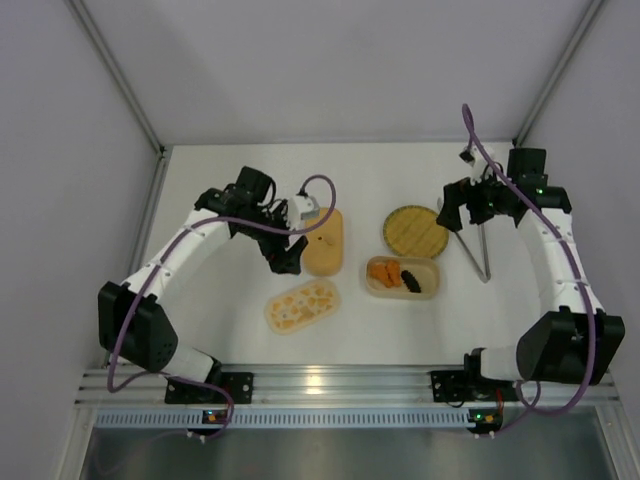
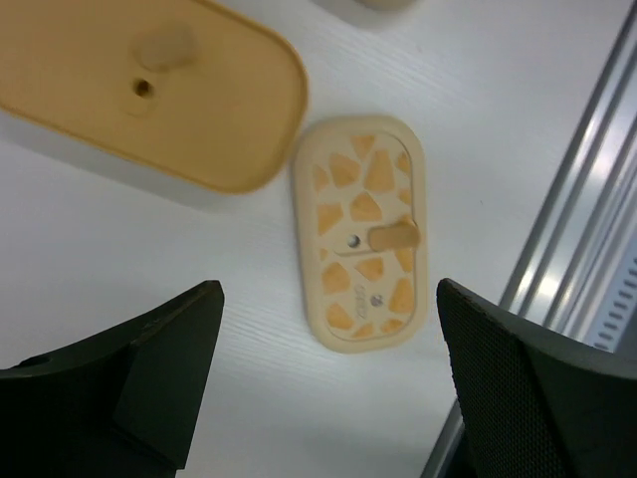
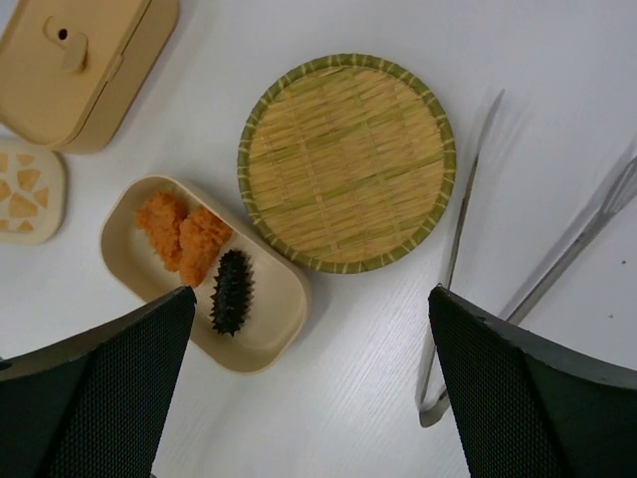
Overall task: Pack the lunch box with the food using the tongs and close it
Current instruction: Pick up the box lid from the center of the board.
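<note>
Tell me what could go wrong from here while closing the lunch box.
The patterned lid lies flat on the table, so the open left gripper might slip off its thin edge. The tongs lie loose close by the open right gripper, which could knock them.

White table (image 3: 299,30); straw-yellow woven plate (image 3: 346,164), green-rimmed; beige tray (image 3: 271,324) with orange chunks (image 3: 186,234) and a black piece (image 3: 232,291); cream lid (image 2: 363,234) with orange giraffe-like patches; silver tongs (image 3: 429,408).

Orange chunks (image 1: 383,272) and a dark piece (image 1: 409,278) lie in the open lunch box (image 1: 432,287) beside a round woven plate (image 1: 415,231), silver tongs (image 1: 484,268) nearby on the white surface (image 1: 230,190)
</note>
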